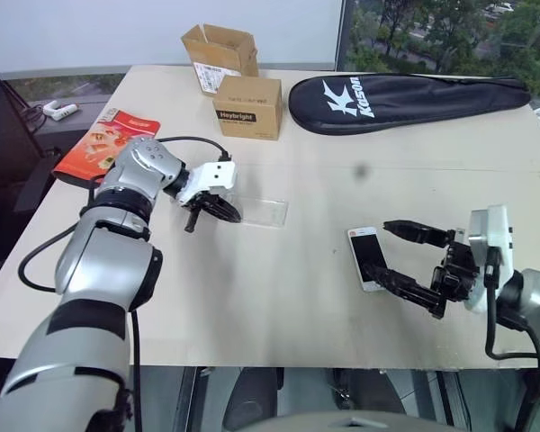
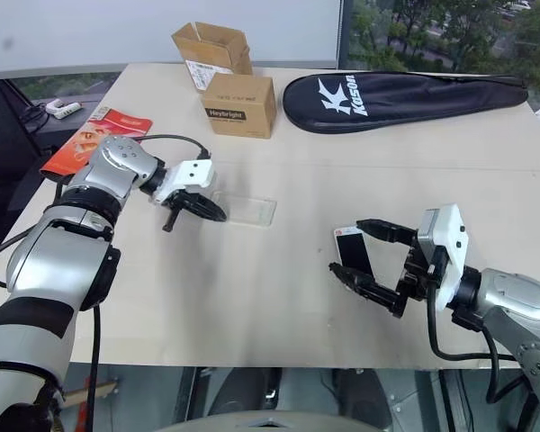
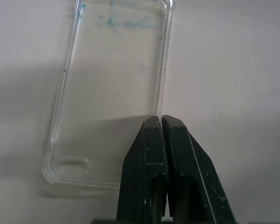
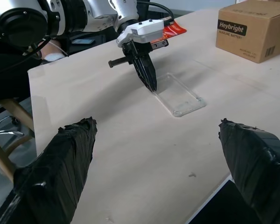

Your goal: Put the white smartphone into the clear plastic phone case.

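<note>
**A:** The clear plastic phone case (image 1: 263,212) lies flat just left of centre in the head view. Your left gripper (image 1: 223,211) has its fingers pressed shut, tips at the case's edge. Check that grip before lifting.

**B:** Does it actually pinch the rim?

**A:** You can't tell; the wrist view shows the shut fingers over the edge, and the thin wall is barely visible.

**B:** And the white smartphone (image 1: 367,258)?

**A:** Lower right, flat on the table (image 1: 279,288), between the spread fingers of your right gripper (image 1: 398,256). Its near end is partly hidden.
</note>
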You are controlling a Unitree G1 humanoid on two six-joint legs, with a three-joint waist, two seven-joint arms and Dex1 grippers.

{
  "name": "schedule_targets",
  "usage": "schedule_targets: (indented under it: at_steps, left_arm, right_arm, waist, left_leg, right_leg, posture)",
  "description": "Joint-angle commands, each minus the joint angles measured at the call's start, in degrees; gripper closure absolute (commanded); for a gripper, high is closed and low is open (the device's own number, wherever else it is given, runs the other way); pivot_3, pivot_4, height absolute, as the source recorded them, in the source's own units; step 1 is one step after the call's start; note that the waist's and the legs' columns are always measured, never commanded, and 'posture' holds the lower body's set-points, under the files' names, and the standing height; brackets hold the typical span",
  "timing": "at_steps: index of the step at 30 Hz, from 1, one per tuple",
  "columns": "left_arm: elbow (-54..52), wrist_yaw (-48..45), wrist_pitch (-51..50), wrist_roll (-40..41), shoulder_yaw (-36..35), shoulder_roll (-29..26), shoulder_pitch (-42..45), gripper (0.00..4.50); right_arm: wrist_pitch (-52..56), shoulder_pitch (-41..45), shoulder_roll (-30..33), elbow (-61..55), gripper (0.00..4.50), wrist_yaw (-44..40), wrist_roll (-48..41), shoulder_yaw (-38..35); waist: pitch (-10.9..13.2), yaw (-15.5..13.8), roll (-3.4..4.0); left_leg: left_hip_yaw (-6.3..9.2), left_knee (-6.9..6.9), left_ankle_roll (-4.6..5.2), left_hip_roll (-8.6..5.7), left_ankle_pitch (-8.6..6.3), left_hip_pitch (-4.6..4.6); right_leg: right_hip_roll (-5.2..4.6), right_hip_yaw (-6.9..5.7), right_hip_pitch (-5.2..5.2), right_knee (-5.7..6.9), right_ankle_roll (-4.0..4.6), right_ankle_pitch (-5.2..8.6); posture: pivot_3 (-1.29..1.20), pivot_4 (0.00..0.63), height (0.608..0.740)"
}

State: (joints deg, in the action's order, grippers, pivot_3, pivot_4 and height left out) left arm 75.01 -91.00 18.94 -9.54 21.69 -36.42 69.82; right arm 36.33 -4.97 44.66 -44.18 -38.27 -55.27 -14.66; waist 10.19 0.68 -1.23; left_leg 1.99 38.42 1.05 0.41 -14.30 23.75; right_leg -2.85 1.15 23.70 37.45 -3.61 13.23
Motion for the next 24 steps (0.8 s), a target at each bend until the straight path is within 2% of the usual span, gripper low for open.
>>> schedule_targets:
  at_steps: [1,11,14,19,20,22,24]
  left_arm:
    - [-0.29,-1.46,-0.88,0.51,-2.14,0.41,0.21,4.46]
    - [-2.51,-1.50,-1.30,5.28,-1.97,1.85,-1.37,4.46]
    - [-6.43,-1.50,-2.55,9.78,-0.72,1.74,-3.06,4.46]
    - [-24.88,-1.50,-11.32,22.93,6.08,-1.50,-9.92,4.46]
    - [-31.61,-1.50,-12.62,24.92,7.25,-2.97,-13.15,4.46]
    - [-43.97,-1.50,-15.45,26.22,8.11,-5.41,-19.41,4.46]
    - [-54.23,0.10,-20.23,25.80,6.03,-5.41,-24.53,4.46]
  right_arm:
    - [-0.43,-0.78,0.69,-1.01,0.00,-0.46,-0.94,-2.27]
    - [-0.23,0.17,1.43,0.69,0.00,-0.98,-1.92,-3.97]
    - [0.40,1.87,2.19,1.38,0.00,-0.52,-2.86,-4.20]
    - [1.12,3.01,2.92,2.01,0.00,0.01,-3.46,-4.63]
    - [1.76,2.49,3.10,2.00,0.00,0.79,-3.11,-4.54]
    - [2.23,1.34,3.60,1.96,0.00,1.49,-0.97,-4.10]
    - [2.25,1.44,3.70,2.68,0.00,1.87,0.50,-3.44]
  waist:
    - [0.00,-0.03,0.00]
    - [0.00,0.09,0.00]
    - [0.00,0.12,0.00]
    - [0.00,-0.05,0.00]
    - [0.00,0.00,0.00]
    - [-0.03,0.31,0.05]
    - [-0.03,0.14,0.07]
  left_leg:
    - [0.01,0.00,0.00,0.00,0.00,0.00]
    - [0.01,0.03,0.00,0.00,0.00,-0.02]
    - [0.01,0.03,0.00,0.01,0.00,-0.04]
    - [0.06,0.06,0.00,0.03,0.00,-0.03]
    - [0.06,0.06,0.00,0.03,0.00,-0.03]
    - [0.05,0.03,-0.01,0.08,0.00,-0.06]
    - [0.08,0.00,-0.01,0.15,0.00,-0.15]
  right_leg:
    - [0.00,-0.01,0.00,0.00,0.00,0.00]
    - [0.00,-0.01,0.00,0.07,0.00,0.00]
    - [0.00,0.00,0.00,0.13,0.00,0.00]
    - [-0.02,-0.02,0.00,0.19,0.01,0.00]
    - [-0.02,-0.02,0.01,0.18,0.01,0.00]
    - [-0.03,0.06,0.01,0.17,0.01,0.00]
    - [-0.04,0.24,0.01,0.20,0.01,0.01]
  posture:
    - [0.00,0.150,0.740]
    - [0.00,0.150,0.740]
    - [0.00,0.150,0.740]
    - [0.00,0.150,0.740]
    - [0.00,0.150,0.740]
    - [0.00,0.150,0.740]
    - [0.00,0.150,0.740]
